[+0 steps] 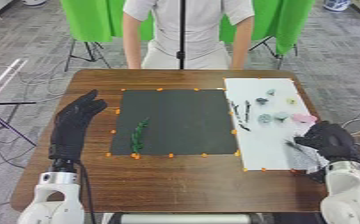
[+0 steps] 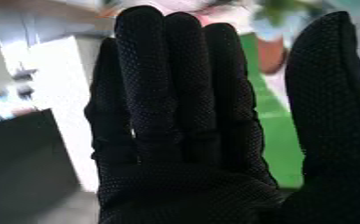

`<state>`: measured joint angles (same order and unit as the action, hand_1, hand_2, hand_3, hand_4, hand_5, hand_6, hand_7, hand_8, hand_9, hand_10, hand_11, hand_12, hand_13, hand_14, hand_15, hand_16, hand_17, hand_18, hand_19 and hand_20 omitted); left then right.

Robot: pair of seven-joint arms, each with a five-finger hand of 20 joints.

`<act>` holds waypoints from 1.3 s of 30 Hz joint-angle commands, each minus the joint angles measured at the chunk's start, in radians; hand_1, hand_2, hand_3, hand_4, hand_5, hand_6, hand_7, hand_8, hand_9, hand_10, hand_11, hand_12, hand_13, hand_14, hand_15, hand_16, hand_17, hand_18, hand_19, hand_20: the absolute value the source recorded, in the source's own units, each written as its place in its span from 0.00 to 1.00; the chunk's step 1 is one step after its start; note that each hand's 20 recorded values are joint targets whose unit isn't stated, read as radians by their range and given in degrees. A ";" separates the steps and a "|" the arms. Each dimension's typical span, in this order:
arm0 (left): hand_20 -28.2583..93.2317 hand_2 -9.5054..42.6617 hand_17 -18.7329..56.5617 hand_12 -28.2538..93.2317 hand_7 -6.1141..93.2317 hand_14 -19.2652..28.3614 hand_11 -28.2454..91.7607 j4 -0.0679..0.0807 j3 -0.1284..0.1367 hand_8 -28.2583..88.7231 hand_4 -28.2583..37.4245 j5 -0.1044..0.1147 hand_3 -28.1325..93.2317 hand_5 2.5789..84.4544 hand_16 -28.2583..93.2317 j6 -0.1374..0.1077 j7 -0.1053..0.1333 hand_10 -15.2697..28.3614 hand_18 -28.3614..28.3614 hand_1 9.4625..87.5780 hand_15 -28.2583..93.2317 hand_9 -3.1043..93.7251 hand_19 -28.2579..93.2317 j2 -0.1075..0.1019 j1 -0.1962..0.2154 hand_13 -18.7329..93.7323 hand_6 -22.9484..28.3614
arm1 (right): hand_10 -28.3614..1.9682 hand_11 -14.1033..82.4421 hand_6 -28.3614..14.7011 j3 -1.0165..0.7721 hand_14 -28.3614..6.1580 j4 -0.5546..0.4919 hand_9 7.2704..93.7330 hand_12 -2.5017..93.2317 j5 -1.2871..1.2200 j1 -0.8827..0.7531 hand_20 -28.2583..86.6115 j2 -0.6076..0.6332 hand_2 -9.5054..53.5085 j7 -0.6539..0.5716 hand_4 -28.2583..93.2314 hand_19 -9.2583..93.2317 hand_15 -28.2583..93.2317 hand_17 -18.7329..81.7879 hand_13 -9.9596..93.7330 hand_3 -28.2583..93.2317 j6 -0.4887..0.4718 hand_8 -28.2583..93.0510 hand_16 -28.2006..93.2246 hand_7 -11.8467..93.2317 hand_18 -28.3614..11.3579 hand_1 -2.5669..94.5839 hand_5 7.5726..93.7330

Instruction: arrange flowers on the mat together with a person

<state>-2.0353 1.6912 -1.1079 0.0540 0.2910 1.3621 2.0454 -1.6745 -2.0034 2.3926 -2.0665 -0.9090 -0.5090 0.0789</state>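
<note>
- The right robot hand, in a black fabric glove [image 1: 334, 142], is open at the lower right of the head view, its fingers straight, its thumb apart.
- Just beside it, a dark, wispy spray [image 1: 305, 160] lies on a white rectangular mat [image 1: 247, 86]; it looks feather-light and easily crushed, best pinched softly by its stem.
- Farther up the white mat, a ruffled pink bloom [image 1: 303, 118] and rounded pale-green blooms [image 1: 265, 118] appear soft and light, their stems likely safer to grip than petals.
- Near centre-left, a slender green leafy sprig [image 1: 139, 136] rests on a black rectangular mat [image 1: 181, 122], probably springy and a little slippery, suited to a hold near its lower end.
- At upper left, the left robot hand [image 1: 77, 115] is open over the brown wooden worktop [image 1: 176, 187].
- The wrist view details the gap between thumb and fingers; the head view maps the flowers' layout.
</note>
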 commanded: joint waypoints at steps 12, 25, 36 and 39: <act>0.40 0.08 0.25 0.37 0.18 0.79 0.39 -0.007 0.012 0.20 0.13 -0.001 0.78 0.56 0.27 -0.005 -0.016 0.66 0.77 0.21 0.41 0.52 0.34 0.019 0.019 0.48 0.54 | 0.56 0.44 0.69 -0.052 0.53 0.035 0.78 0.29 0.262 0.015 0.63 -0.092 0.00 0.046 0.00 0.59 0.60 0.49 0.77 0.75 -0.013 0.15 0.48 0.31 0.29 0.45 0.72; 0.40 0.08 0.25 0.37 0.18 0.79 0.39 -0.004 0.006 0.20 0.13 -0.002 0.77 0.56 0.27 -0.004 -0.010 0.66 0.77 0.21 0.40 0.52 0.34 0.022 0.015 0.48 0.54 | 0.58 0.42 0.68 -0.048 0.52 0.049 0.81 0.28 0.284 0.025 0.63 -0.129 0.00 0.060 0.00 0.59 0.62 0.49 0.77 0.71 -0.147 0.16 0.48 0.29 0.27 0.45 0.74; 0.40 0.08 0.25 0.37 0.18 0.79 0.39 0.002 0.001 0.20 0.13 0.006 0.78 0.56 0.27 -0.001 -0.015 0.66 0.77 0.21 0.41 0.52 0.34 0.006 0.010 0.48 0.54 | 0.68 0.33 0.74 0.005 0.55 0.095 0.98 0.40 0.327 0.028 0.64 -0.141 0.00 0.081 0.42 0.56 0.69 0.51 0.81 0.00 -0.019 0.30 0.50 0.31 0.31 0.93 0.88; 0.40 0.08 0.25 0.36 0.18 0.79 0.39 0.003 -0.001 0.20 0.13 0.005 0.78 0.56 0.27 -0.003 -0.009 0.66 0.77 0.21 0.41 0.52 0.34 0.009 0.004 0.48 0.53 | 0.70 0.36 0.76 0.009 0.56 0.073 1.00 0.40 0.314 0.036 0.64 -0.146 0.00 0.077 0.48 0.56 0.70 0.52 0.82 0.00 -0.006 0.30 0.51 0.33 0.32 0.93 0.91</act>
<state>-2.0392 1.6961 -1.1078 0.0521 0.2848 1.3716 2.0514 -1.6876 -1.9150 2.6993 -2.0321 -1.0416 -0.4369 0.0367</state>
